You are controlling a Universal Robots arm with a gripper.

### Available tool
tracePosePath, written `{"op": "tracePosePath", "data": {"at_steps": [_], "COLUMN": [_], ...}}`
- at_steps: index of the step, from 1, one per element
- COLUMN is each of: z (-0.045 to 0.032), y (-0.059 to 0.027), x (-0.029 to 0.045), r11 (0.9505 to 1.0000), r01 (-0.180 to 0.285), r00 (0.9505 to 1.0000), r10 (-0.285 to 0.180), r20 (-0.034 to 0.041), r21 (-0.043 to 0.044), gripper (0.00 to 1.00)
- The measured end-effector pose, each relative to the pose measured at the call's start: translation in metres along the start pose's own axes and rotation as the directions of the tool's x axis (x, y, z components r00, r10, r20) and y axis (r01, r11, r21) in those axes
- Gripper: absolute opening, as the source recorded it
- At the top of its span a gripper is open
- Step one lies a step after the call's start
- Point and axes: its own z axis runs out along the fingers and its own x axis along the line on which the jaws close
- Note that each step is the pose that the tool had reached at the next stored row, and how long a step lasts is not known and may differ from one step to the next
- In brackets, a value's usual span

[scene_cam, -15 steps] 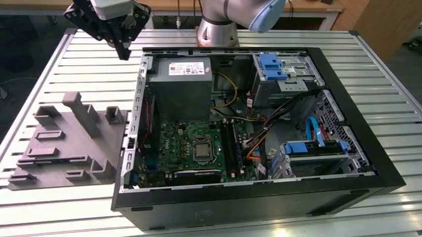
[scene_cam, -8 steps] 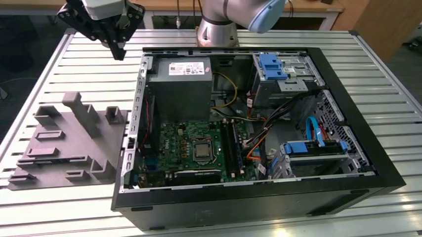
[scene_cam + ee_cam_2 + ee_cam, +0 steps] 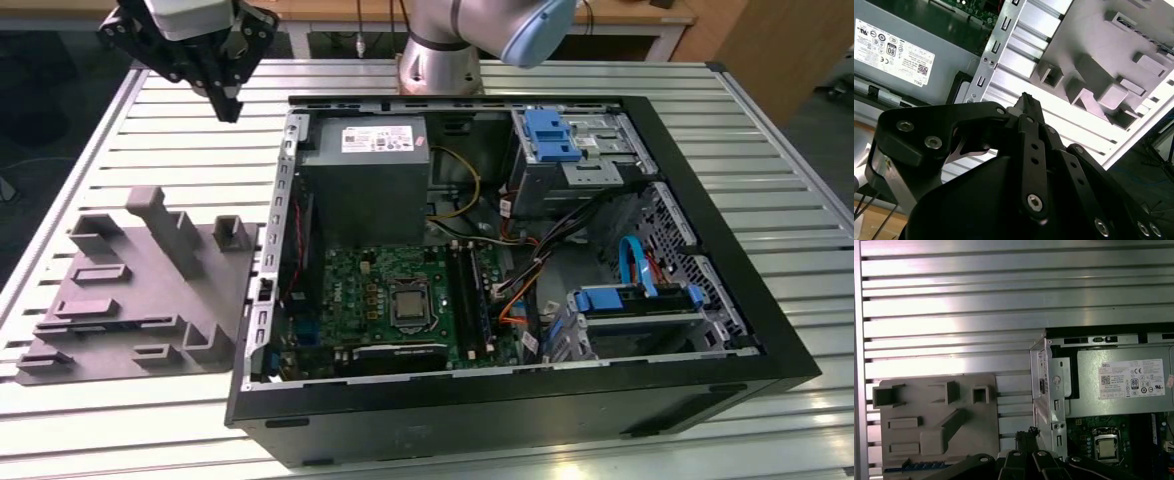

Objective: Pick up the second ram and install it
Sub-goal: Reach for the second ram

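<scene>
Poised over the table's (image 3: 134, 130) corner beyond the grey fixture plate (image 3: 120, 300), with gripper (image 3: 230, 108) pinched shut, gripping nothing.

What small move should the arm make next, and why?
Probably carry the gripper across to the grey fixture plate, stopping above the second ram, the dark strip lying in it. The gripper hangs shut and empty over the slatted table, off to one side of the plate, so it cannot grasp the ram yet.
</scene>
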Motion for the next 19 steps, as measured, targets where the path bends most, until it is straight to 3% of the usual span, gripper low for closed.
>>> {"op": "tracePosePath", "data": {"at_steps": [19], "z": [-0.0007], "y": [-0.0024], "x": [0.0316], "r11": [1.0000], "r01": [0.000], "r00": [1.0000], "r10": [0.000], "r20": [0.0000], "r21": [0.0000], "gripper": [0.10]}}
